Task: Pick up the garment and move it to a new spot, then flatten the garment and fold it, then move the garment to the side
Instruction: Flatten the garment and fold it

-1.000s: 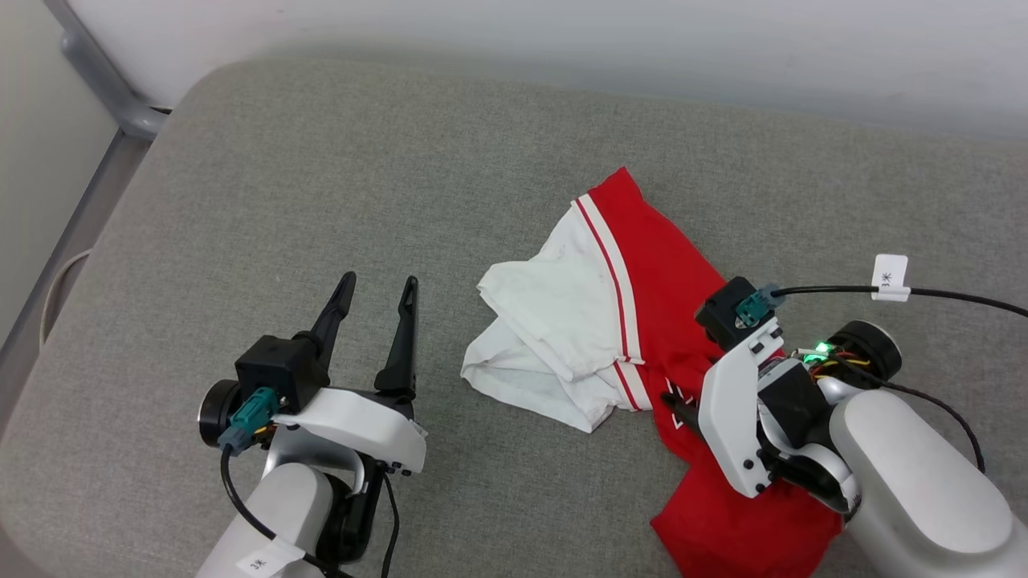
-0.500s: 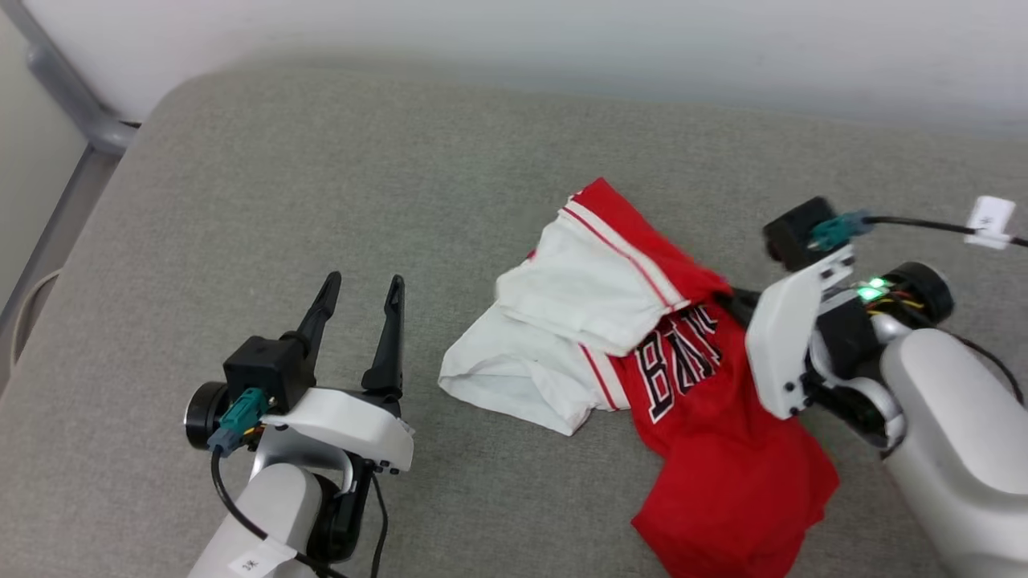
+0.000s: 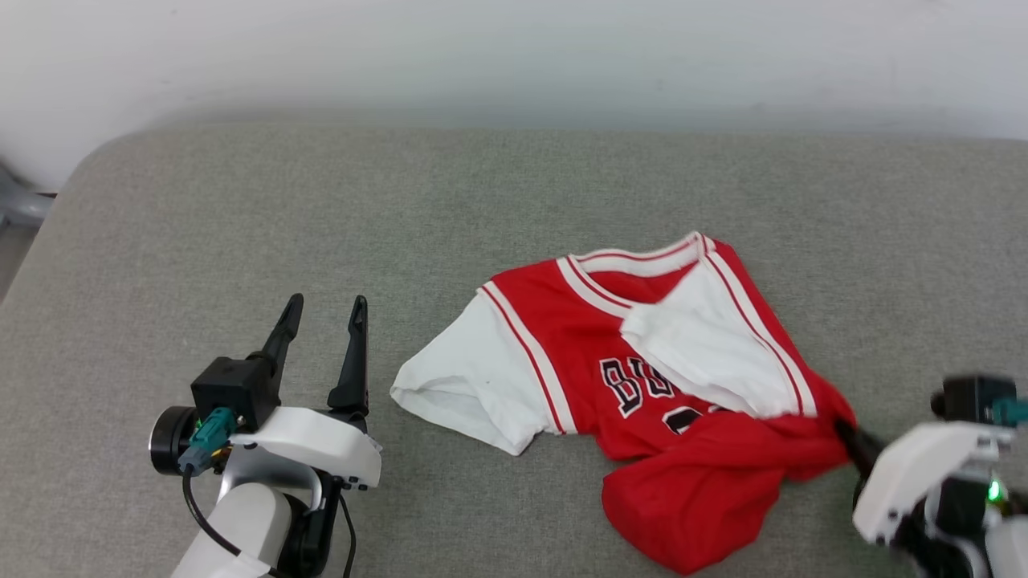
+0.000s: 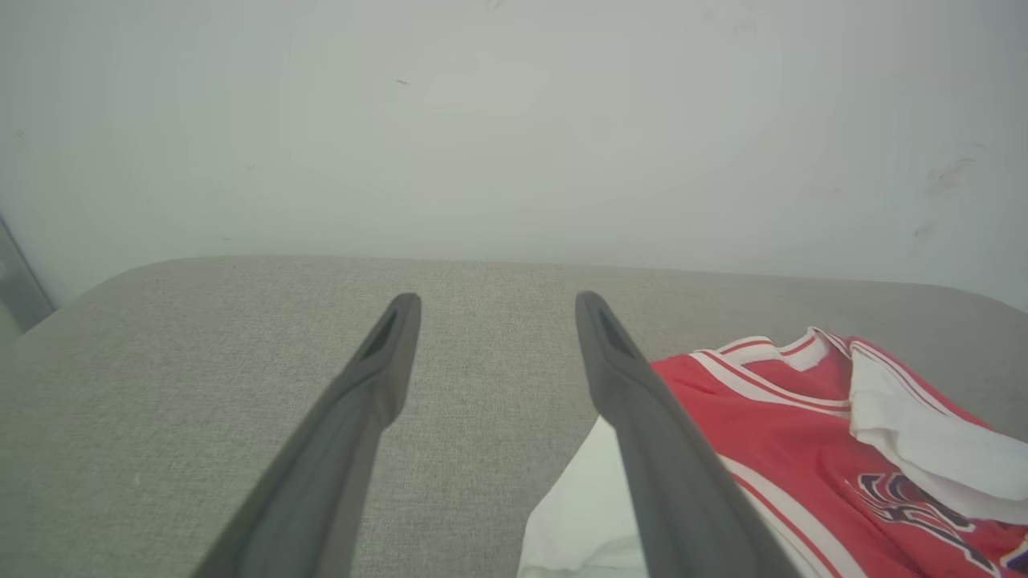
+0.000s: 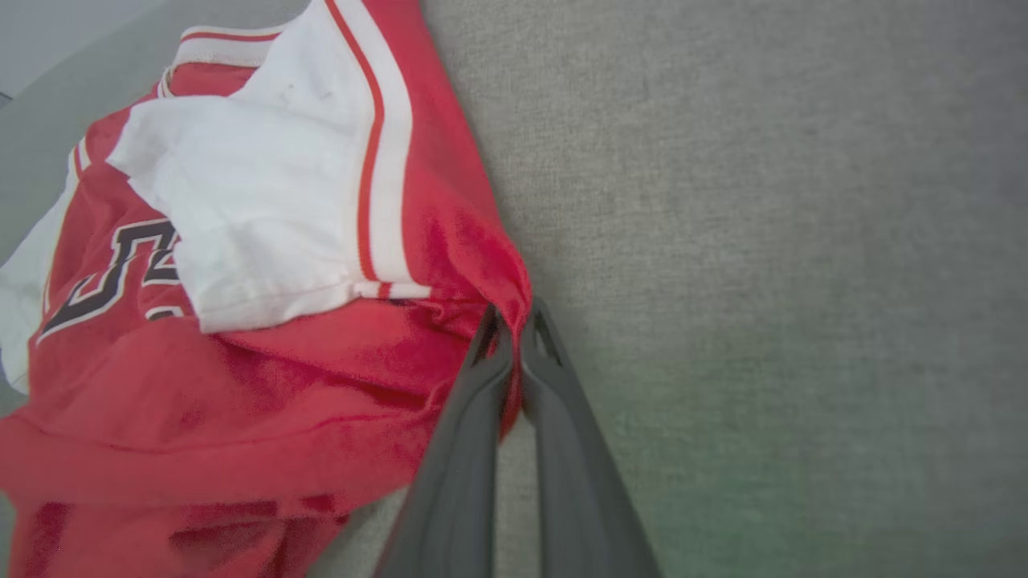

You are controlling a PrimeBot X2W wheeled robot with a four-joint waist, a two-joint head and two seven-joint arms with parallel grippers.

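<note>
The right gripper (image 3: 847,433) is clamping a bunched red fold of the shirt (image 3: 642,377). Its two fingers are pressing together with the cloth caught between the tips. In the right wrist view, the gripper (image 5: 514,325) is biting the shirt (image 5: 281,377) at its red edge, just past the striped end of a white sleeve (image 5: 257,201). Nearly all of the shirt is spreading away to the left of these jaws in that view, front up and rumpled. Its black letters (image 5: 120,265) are showing partly from under the sleeve, well away from the tips. To the right of the jaws the grey cushion (image 5: 763,241) is lying bare.

The left gripper (image 3: 325,303) is hovering with its jaws apart and nothing between them. In the left wrist view, cushion (image 4: 482,385) is showing in the gap of this gripper (image 4: 495,303), and a pale wall (image 4: 514,120) is standing beyond the tips. The shirt (image 4: 771,417) is lying off to the right of these jaws. Its other white sleeve (image 3: 458,377) is reaching nearest to them but not touching in the head view. The collar (image 3: 642,258) is pointing away from both grippers, toward the wall.
</note>
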